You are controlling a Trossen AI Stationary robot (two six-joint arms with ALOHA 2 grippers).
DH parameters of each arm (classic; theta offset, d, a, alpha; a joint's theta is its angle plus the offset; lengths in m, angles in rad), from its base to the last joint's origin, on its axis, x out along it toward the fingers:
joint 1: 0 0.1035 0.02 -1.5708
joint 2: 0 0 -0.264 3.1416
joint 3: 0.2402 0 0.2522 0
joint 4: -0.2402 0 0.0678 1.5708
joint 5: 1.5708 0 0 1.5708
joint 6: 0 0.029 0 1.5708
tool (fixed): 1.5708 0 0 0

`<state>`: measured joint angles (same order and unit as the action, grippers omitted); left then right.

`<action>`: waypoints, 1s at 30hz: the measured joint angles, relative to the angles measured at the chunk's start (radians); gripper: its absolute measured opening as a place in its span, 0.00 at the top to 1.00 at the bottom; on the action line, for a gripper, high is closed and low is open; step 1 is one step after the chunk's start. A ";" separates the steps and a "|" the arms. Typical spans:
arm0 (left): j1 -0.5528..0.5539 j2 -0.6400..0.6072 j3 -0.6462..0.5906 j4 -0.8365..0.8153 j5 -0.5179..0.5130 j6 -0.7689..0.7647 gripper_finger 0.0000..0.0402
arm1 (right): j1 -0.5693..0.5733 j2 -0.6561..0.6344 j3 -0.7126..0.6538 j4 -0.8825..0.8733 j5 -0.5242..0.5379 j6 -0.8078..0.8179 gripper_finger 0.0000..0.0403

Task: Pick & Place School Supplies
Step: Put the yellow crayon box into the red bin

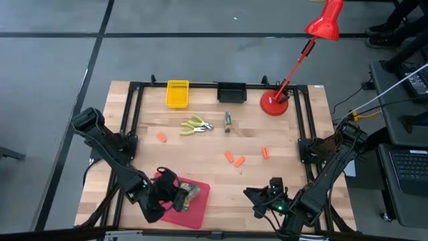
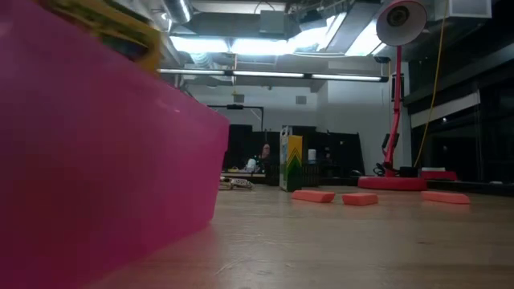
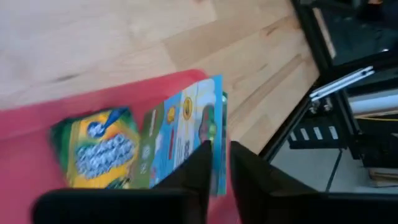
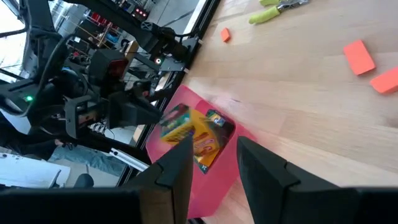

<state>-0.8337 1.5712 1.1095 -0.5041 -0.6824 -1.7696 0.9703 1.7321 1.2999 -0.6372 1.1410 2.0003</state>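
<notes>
A red high-walled bin lies near the table's near edge. In it is a green-and-yellow crayon box with a blue-backed crayon box beside it. My left gripper is over the bin, fingers almost shut at the blue-backed box's edge. My right gripper waits open to the right of the bin, above the table. A third crayon box stands upright mid-table, next to yellow-green pliers. Several orange pieces lie scattered on the wood. My left gripper is closed on the blue-backed crayon box at its long edge, coming from above and pointing down. A strip of that edge shows in the narrow gap between the fingers. The fingers hide the rest of the contact. The box sits over the bin.
A yellow bin and a black bin stand at the far edge. A red desk lamp stands far right, its arm leaning out past the table. A black frame rims the table. Bare wood lies between the red bin and the orange pieces.
</notes>
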 joint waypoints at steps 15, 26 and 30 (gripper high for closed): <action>0.169 -0.107 0.001 0.065 -0.089 0.457 0.51 | -0.001 0.000 0.000 0.009 -0.013 0.002 0.68; 0.754 -0.110 0.001 0.186 0.289 0.595 0.59 | -0.005 0.000 0.000 0.009 -0.030 0.000 0.68; 0.936 -0.081 0.001 0.300 0.473 0.607 0.63 | -0.009 0.000 0.000 0.009 -0.007 0.001 0.68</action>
<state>0.1028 1.4903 1.1107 -0.2045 -0.2090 -1.1628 0.9611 1.7321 1.2999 -0.6281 1.1336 2.0016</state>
